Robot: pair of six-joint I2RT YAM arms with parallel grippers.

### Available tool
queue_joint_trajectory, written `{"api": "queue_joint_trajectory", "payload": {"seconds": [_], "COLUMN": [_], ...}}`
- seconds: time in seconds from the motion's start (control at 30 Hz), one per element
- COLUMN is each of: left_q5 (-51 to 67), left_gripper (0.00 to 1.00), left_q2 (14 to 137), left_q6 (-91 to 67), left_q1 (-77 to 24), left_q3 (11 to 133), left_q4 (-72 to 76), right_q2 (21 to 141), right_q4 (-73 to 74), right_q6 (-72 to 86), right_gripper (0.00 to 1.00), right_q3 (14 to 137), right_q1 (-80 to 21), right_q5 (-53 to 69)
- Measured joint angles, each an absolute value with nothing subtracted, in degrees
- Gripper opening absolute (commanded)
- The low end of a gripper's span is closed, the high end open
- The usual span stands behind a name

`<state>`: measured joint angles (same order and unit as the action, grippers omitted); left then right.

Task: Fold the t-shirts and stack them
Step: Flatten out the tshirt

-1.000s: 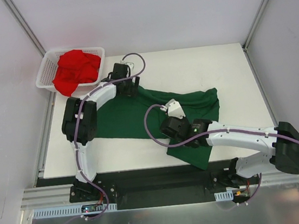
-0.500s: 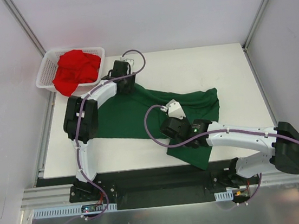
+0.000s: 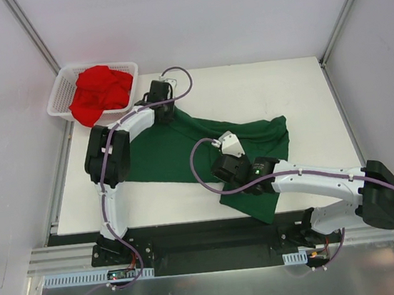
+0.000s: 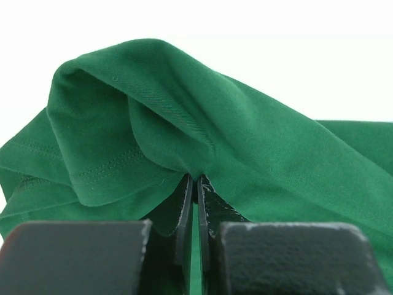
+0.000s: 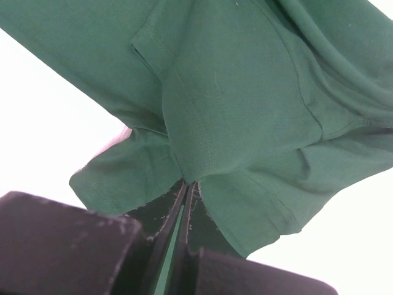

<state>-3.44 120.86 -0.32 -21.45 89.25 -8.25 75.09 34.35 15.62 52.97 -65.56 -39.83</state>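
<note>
Dark green cloth t-shirt (image 3: 175, 146) lying spread across white table (image 3: 269, 88), bright red cloth t-shirt (image 3: 100, 91) heaping in white plastic mesh basket (image 3: 58, 91) far left, left gripper (image 4: 196, 179) pinching its far corner, right gripper (image 5: 189, 184) clamping its near fold, fabric bunching.

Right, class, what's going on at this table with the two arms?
Both arms are working on the dark green t-shirt, spread loosely and not yet folded on the white table. The left gripper is shut on its cloth at the far end beside the white mesh basket; the right gripper is shut on its cloth nearer the front. The red t-shirt lies crumpled in that basket.
</note>
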Motion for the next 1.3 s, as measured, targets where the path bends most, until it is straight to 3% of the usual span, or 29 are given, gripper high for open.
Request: {"api": "queue_joint_trajectory", "payload": {"seconds": [0.97,1.1,1.3], "left_q5": [6.2,7.1,7.5], "left_gripper": [0.00,0.00,0.00], "left_q2": [109.7,103.8,85.1], "left_q6": [6.9,6.9,5.6], "left_q1": [-23.3,-23.3,-23.6], "left_q3": [98.6,94.6,81.8], "left_q4": [-14.6,-16.1,-19.1], "right_q2": [75.7,75.8,76.3], "right_q4": [34.3,34.3,34.3], "right_q6": [15.6,15.6,15.6], "right_gripper": [0.01,0.01,0.01], "right_q3": [53.0,53.0,53.0], "right_q1": [-65.6,-65.8,-66.1], "right_q5": [-39.8,-39.8,-39.7]}}
